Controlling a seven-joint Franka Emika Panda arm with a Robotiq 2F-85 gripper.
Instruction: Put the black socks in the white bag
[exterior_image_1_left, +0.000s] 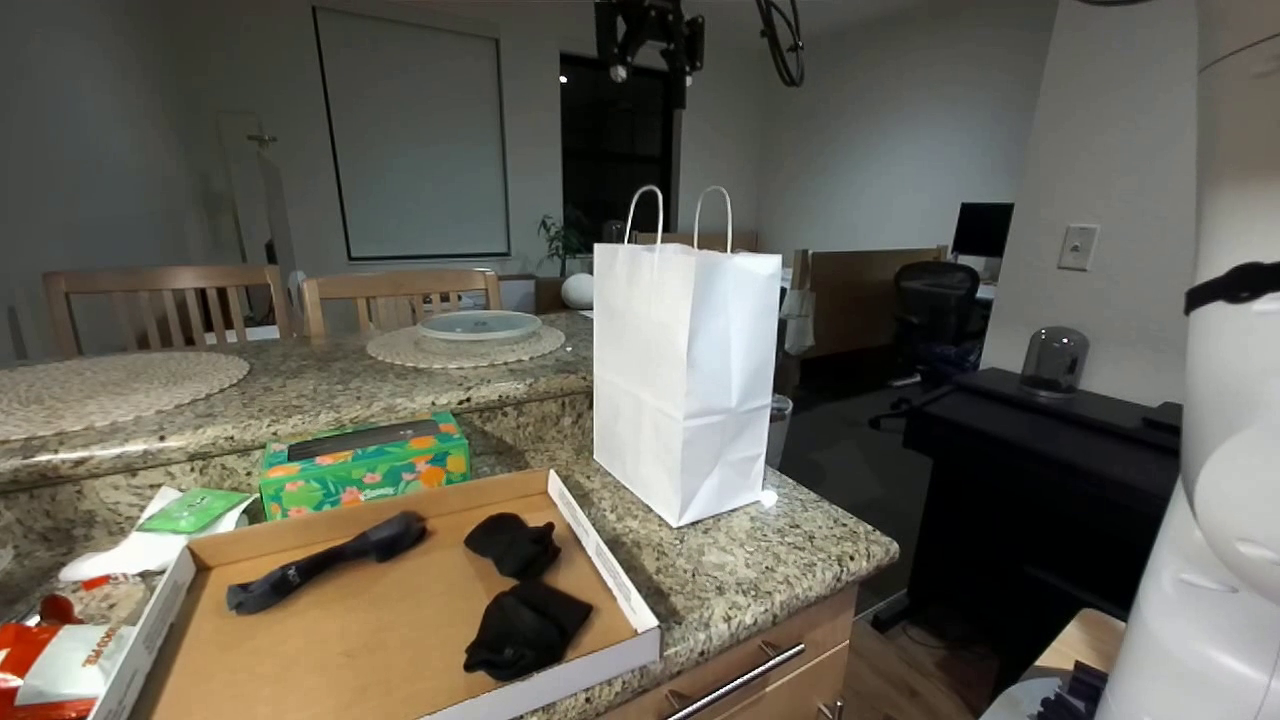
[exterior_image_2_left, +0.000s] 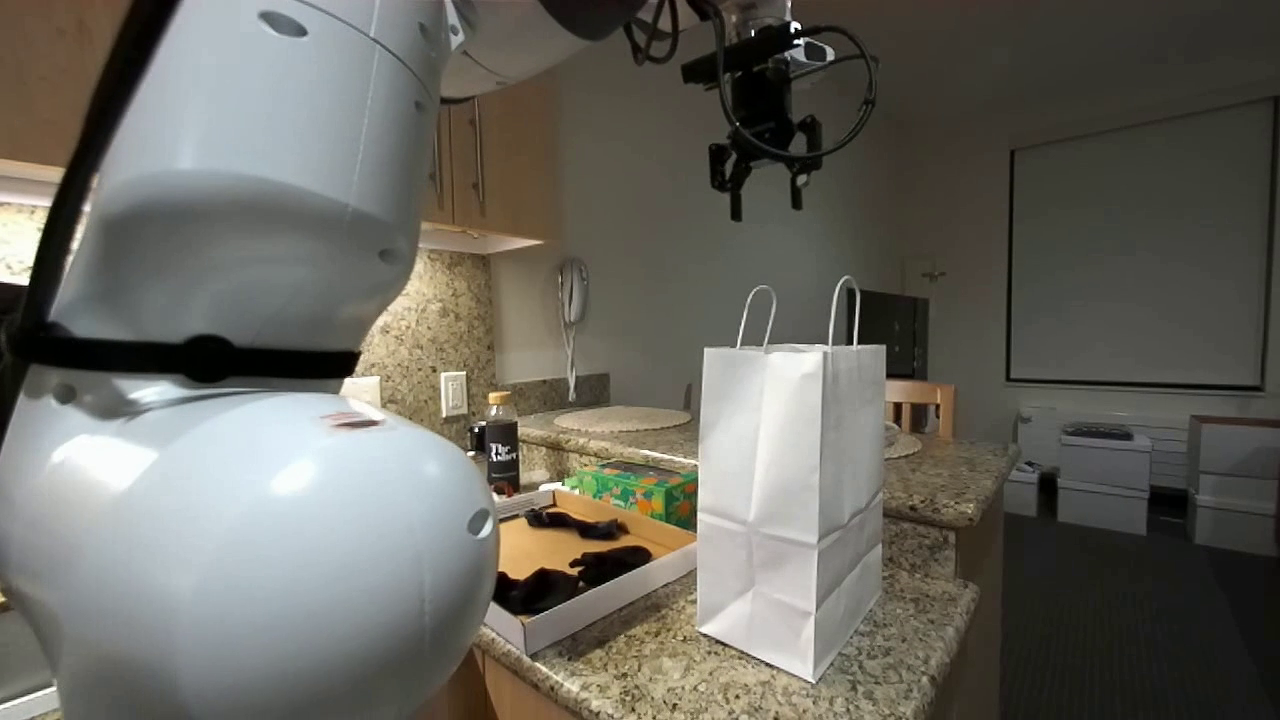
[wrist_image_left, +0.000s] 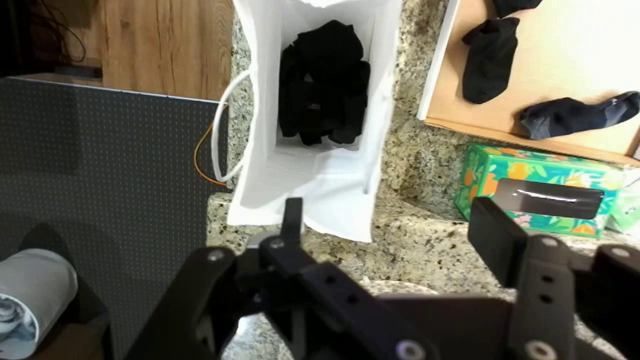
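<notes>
The white paper bag (exterior_image_1_left: 680, 380) stands upright on the granite counter, also in the exterior view (exterior_image_2_left: 780, 500). In the wrist view the bag (wrist_image_left: 320, 175) is open from above, and several black socks (wrist_image_left: 325, 85) lie inside it. Two black socks (exterior_image_1_left: 513, 545) (exterior_image_1_left: 528, 630) and a longer dark grey-toed sock (exterior_image_1_left: 330, 562) lie in a shallow cardboard tray (exterior_image_1_left: 600, 570). In the wrist view the tray's socks (wrist_image_left: 490, 60) show at the upper right. My gripper (exterior_image_2_left: 767, 205) is open and empty, high above the bag; its spread fingers (wrist_image_left: 392, 225) show in the wrist view.
A green tissue box (exterior_image_1_left: 365, 470) stands behind the tray, against the raised counter ledge. Food packets (exterior_image_1_left: 65, 660) lie beside the tray. A bottle (exterior_image_2_left: 502, 445) stands behind the tray. A glass dish (exterior_image_1_left: 480, 325) rests on a woven mat. The bag is near the counter's end.
</notes>
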